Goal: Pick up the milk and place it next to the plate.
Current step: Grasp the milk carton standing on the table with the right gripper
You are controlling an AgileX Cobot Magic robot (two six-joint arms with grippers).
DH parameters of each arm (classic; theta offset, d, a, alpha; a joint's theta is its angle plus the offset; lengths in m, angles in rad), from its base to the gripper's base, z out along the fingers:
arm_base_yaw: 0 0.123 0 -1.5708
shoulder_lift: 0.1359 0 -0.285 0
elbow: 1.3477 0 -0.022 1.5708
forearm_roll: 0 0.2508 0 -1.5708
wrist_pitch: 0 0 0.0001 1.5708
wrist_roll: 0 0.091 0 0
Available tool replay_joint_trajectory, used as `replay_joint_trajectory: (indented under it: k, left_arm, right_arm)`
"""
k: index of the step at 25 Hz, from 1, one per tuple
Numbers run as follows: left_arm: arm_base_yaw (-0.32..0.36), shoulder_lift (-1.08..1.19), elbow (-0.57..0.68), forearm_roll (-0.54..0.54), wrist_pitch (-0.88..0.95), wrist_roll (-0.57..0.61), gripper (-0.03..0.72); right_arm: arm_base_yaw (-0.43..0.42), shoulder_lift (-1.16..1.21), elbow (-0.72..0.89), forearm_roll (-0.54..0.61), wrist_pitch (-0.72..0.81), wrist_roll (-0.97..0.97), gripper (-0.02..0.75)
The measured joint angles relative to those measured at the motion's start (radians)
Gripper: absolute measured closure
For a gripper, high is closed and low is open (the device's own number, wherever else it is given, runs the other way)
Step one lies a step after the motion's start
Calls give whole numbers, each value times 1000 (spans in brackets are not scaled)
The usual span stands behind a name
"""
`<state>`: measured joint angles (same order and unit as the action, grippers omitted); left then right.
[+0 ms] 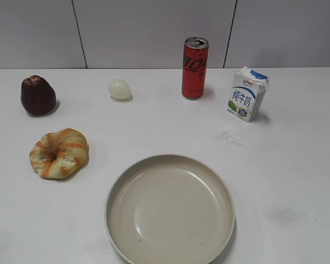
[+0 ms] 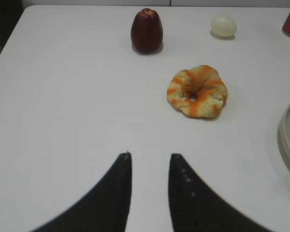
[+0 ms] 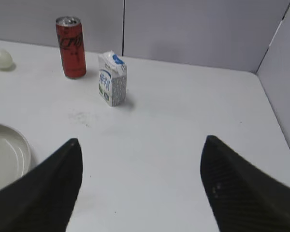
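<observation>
The milk (image 1: 247,94), a small white carton with blue characters, stands upright at the back right of the table, to the right of a red can. It also shows in the right wrist view (image 3: 112,79). The plate (image 1: 223,187) is a large beige dish at the front centre; its rim shows in the right wrist view (image 3: 24,140) and the left wrist view (image 2: 286,133). My right gripper (image 3: 141,142) is wide open and empty, well short of the milk. My left gripper (image 2: 150,155) is open with a narrow gap and empty, over bare table. Neither gripper shows in the exterior view.
A tall red can (image 1: 194,68) stands left of the milk. A pale egg (image 1: 120,89), a dark red fruit (image 1: 38,95) and an orange-striped bread ring (image 1: 59,153) lie on the left half. Grey wall panels close the back and right side.
</observation>
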<state>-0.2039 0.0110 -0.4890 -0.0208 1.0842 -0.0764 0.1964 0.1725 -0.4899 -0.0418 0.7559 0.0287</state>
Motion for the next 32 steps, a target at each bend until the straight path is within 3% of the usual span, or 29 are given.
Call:
replay_joint_trajectory:
  k: [7,20,27,32]
  left_arm:
    - [0,0,0,0,0,0,479]
    - [0,0,0,0,0,0,479]
    - [0,0,0,0,0,0,479]
    - [0,0,0,0,0,0,479]
  right_arm:
    - [0,470,-178,-15,-31,-35,163]
    - [0,1406,-881,42,200,-240,163]
    - [0,1762,-1274,106,319,-341,163]
    - [0,1904,-1370,175,321,-430,163]
